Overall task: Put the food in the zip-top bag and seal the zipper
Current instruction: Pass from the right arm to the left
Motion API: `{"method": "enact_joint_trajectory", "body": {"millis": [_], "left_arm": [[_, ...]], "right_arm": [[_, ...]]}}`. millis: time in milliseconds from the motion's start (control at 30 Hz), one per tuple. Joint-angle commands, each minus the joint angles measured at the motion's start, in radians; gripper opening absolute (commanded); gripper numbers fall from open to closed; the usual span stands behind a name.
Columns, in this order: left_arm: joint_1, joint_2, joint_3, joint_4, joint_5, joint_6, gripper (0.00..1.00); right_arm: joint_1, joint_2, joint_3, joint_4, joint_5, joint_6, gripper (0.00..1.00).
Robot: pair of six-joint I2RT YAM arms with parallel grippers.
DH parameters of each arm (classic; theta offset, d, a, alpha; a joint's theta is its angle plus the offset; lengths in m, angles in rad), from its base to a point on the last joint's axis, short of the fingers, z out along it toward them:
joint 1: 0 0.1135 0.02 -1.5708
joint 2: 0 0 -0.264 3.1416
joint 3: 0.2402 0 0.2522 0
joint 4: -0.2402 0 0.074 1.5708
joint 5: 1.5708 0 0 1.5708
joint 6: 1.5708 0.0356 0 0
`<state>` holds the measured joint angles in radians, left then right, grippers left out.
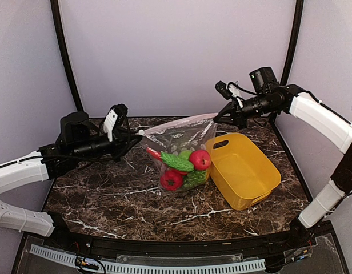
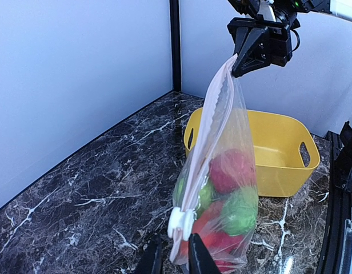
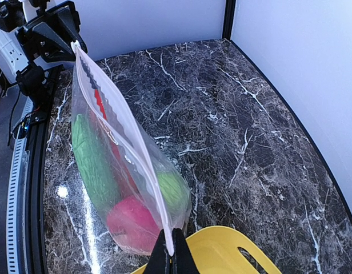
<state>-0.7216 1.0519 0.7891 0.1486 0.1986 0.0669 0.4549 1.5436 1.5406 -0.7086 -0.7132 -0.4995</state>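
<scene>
Saw the clear floppy zip-top bag (image 1: 177, 142) with the pale spot print strung up over the dark marble table (image 1: 107, 194), pinched at one top corner. Had the left gripper (image 1: 137, 136) slightly open around one corner, right by the little white slider tab (image 2: 180, 220). Had the right gripper (image 1: 216, 117) squeezed tight on the other corner. Thin pinkish-white zipper strip (image 1: 179, 121) stretched taut between the two; couldn't tell whether pressed closed all along. Small plastic toy fruits and vegetables (image 1: 183, 164), red and green, down in the bag's belly. Bottom of it either on the marble or just above, couldn't tell. Bright yellow plastic tub (image 1: 244, 171) just beside the bag, crowding the right gripper's side; touching or not, couldn't say. Plain grey walls (image 1: 176, 51) close behind.
</scene>
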Motion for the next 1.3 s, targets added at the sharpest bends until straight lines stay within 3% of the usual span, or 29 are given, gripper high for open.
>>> {"method": "enact_joint_trajectory", "body": {"millis": [0, 100, 267, 433, 567, 833, 867, 933, 1000, 1100, 1267], "left_arm": [[0.007, -0.008, -0.020, 0.000, -0.013, 0.001, 0.18], [0.009, -0.013, -0.024, 0.000, -0.013, 0.005, 0.16], [0.014, -0.013, -0.025, 0.003, 0.000, 0.007, 0.04], [0.016, -0.013, -0.028, -0.001, 0.000, 0.006, 0.03], [0.017, -0.014, -0.031, -0.010, -0.007, 0.007, 0.08], [0.017, -0.023, -0.037, -0.001, 0.007, 0.009, 0.01], [0.017, -0.023, -0.037, 0.005, 0.016, 0.008, 0.01], [0.017, -0.023, -0.028, 0.007, 0.045, 0.004, 0.01], [0.017, -0.019, -0.002, -0.010, 0.080, 0.005, 0.01], [0.015, -0.009, 0.044, -0.022, 0.138, -0.006, 0.01], [0.010, 0.004, 0.065, -0.009, 0.165, -0.001, 0.01]], "right_arm": [[-0.006, 0.011, 0.027, 0.003, 0.004, 0.008, 0.00], [-0.006, 0.013, 0.032, 0.001, 0.004, 0.009, 0.00], [-0.005, 0.013, 0.031, 0.000, 0.007, 0.007, 0.00], [-0.006, 0.016, 0.036, -0.001, 0.008, 0.008, 0.00], [-0.006, 0.018, 0.037, -0.002, 0.004, 0.010, 0.00], [-0.006, 0.016, 0.039, -0.008, -0.002, 0.002, 0.00], [-0.006, 0.016, 0.050, -0.022, -0.010, -0.015, 0.04], [0.004, 0.022, 0.098, -0.073, -0.020, -0.050, 0.24], [0.032, 0.042, 0.183, -0.150, -0.024, -0.076, 0.34], [0.115, 0.088, 0.299, -0.236, 0.011, -0.097, 0.38], [0.275, 0.179, 0.390, -0.242, 0.080, -0.107, 0.44]]}}
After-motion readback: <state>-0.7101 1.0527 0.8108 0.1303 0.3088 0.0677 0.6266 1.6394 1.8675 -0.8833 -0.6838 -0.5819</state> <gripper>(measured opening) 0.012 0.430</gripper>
